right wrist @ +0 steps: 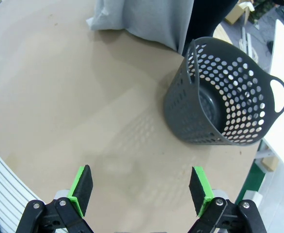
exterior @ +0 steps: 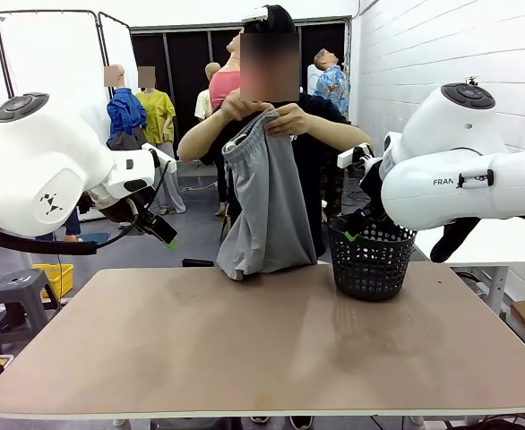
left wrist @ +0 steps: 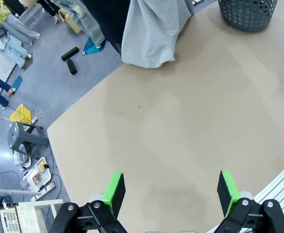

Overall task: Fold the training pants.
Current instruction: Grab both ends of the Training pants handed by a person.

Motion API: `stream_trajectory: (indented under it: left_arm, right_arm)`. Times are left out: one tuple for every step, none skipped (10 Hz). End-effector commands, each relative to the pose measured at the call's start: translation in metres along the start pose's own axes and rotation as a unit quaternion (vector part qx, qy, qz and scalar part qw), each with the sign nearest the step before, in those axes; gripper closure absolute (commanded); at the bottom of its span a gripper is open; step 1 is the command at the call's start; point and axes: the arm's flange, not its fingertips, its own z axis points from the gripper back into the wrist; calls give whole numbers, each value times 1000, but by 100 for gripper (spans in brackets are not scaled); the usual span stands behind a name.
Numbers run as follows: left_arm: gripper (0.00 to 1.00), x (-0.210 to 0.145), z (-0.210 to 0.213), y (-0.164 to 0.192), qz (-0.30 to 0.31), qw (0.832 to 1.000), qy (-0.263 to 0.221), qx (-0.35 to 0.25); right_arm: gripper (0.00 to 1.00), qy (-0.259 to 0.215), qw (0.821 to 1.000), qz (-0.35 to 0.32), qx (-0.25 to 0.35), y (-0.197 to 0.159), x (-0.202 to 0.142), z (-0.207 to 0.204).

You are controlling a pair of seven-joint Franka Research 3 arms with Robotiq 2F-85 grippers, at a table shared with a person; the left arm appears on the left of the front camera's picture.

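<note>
Left gripper [left wrist: 170, 191] and right gripper [right wrist: 141, 187] were both released, jaws wide, over the table [exterior: 245, 358]. The training pants [exterior: 261, 202] hung from the person's hands [exterior: 289, 119] at the far edge. Their lower end touched the surface, near the basket [exterior: 370, 260] at my right.

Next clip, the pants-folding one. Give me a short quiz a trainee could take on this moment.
1. True or false: the training pants lie flat on the table.
2. Where does the black basket stand? A) on the table, toward the robot's right; B) on the floor; C) on a shelf.
3. Fill in: the left gripper and right gripper both stand ____.
Key: 1 false, the person's hands hold them up by the waistband; 2 A; 3 open.
</note>
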Motion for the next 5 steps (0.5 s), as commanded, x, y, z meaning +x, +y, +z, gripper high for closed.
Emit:
stream_trajectory:
  left_arm:
    - [0, 1, -2, 1, -7, 1000, -5, 2]
    - [0, 1, -2, 1, -7, 1000, -5, 2]
    - [0, 1, -2, 1, -7, 1000, -5, 2]
    - [0, 1, -2, 1, -7, 1000, -5, 2]
    - [0, 1, -2, 1, -7, 1000, -5, 2]
  right_arm:
    - [0, -4, 1000, -1, 0, 0, 1, -4]
    - [0, -4, 1000, -1, 0, 0, 1, -4]
    - [0, -4, 1000, -1, 0, 0, 1, -4]
    - [0, -4, 1000, -1, 0, 0, 1, -4]
    - [0, -4, 1000, -1, 0, 0, 1, -4]
